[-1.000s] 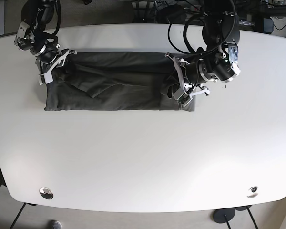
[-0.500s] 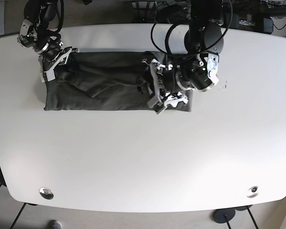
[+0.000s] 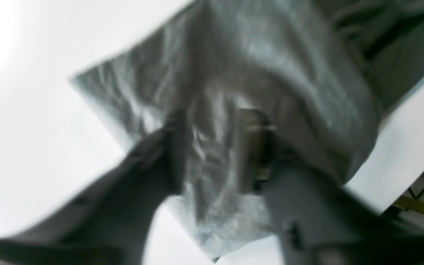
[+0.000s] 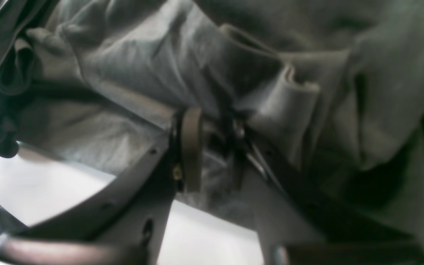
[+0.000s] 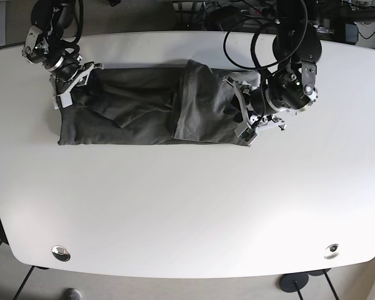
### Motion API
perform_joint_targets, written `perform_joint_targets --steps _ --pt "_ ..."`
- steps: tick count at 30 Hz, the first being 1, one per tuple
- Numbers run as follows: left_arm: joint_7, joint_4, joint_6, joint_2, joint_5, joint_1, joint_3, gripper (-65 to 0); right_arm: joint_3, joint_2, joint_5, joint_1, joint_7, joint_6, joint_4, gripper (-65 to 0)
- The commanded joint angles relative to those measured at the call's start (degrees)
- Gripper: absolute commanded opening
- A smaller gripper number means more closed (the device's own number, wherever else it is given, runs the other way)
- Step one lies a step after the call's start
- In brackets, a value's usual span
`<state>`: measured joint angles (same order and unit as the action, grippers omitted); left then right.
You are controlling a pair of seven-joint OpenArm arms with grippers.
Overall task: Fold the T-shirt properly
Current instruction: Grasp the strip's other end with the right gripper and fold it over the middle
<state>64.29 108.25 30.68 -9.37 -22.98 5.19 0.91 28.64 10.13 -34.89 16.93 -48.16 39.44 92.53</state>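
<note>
Your T-shirt (image 5: 144,115) lies as a long band across the surface (image 5: 187,206), stretched between both grippers. The left fingers (image 3: 256,147) stand narrowly apart above its folded end; the right fingers (image 4: 191,147) pinch the opposite end.

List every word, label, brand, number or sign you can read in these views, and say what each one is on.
None can be read.
T-shirt: plain dark fabric, no print or tag showing in any view.
Left gripper and right gripper: no legible marking; both wrist views are blurred.
Table: bare white surface, no text.
</note>
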Motion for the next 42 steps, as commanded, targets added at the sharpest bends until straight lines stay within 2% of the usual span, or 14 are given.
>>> perform_joint_targets --steps 1,4,7,8,9,12,14,24,31,34,35,37,41,42 --pt "-4.47 0.98 0.31 -2.72 -1.06 1.97 0.02 -57.2 0.50 0.73 -1.72 -1.06 1.52 0.56 4.04 -54.2" --pt "-10.89 0.81 0.31 -4.66 -0.62 6.28 0.10 -57.9 3.22 0.64 -1.72 -1.59 0.65 0.56 8.35 -54.1" --pt "-12.29 -3.59 0.31 -5.18 -0.62 7.16 -0.07 -58.1 8.41 0.64 -1.72 -5.72 -5.60 0.56 8.61 -53.0" --pt "-12.38 -5.35 0.31 -5.18 -0.71 7.16 -0.16 -58.1 11.22 0.64 -1.63 -7.21 -8.06 0.56 8.17 -49.8" --pt "-12.47 -6.58 0.31 -5.18 -0.80 7.16 -0.25 -58.1 13.60 0.64 -1.63 -8.80 -10.26 0.56 6.85 -44.9" --pt "-18.18 -10.88 0.31 -5.18 -0.71 7.25 -0.78 -58.1 22.65 1.25 -1.63 -13.90 -15.44 0.56 0.44 -17.9" --pt "-18.89 -11.59 0.40 -5.27 -0.97 7.25 -0.86 -58.1 25.29 2.22 -1.72 -14.86 -16.76 0.56 -2.47 -10.9" --pt "-18.89 -0.42 0.40 -5.27 -1.15 8.66 -0.95 -58.2 24.24 2.75 -1.72 -14.51 -18.17 0.56 -14.42 -10.5" --pt "-18.97 -3.41 -0.04 -5.01 -0.71 8.48 -1.04 -58.2 16.85 -2.17 -1.37 -14.51 -18.34 0.56 -14.16 -10.5" --pt "-19.24 -5.61 -0.13 -4.83 -0.97 8.04 -1.04 -58.2 14.83 -2.26 -1.19 -14.51 -17.99 0.56 -14.16 -10.8" --pt "-19.24 -6.14 -0.13 -4.83 -1.06 7.86 -1.04 -58.2 14.65 -2.26 -1.19 -14.51 -17.99 0.56 -14.16 -12.7" --pt "-19.24 -7.81 -0.13 -3.16 -0.80 7.60 -1.21 -58.2 14.74 -2.26 -1.19 -14.51 -17.29 0.56 -14.16 -27.1" --pt "-18.97 -11.68 -0.13 0.71 -0.71 5.84 -4.82 -57.6 14.48 -2.09 -1.11 -14.60 -14.83 0.56 -14.16 -60.9" --pt "-18.97 -12.99 -0.13 1.32 -0.71 5.05 -5.26 -57.6 14.48 -2.00 -1.11 -14.60 -14.74 0.56 -14.07 -63.6"
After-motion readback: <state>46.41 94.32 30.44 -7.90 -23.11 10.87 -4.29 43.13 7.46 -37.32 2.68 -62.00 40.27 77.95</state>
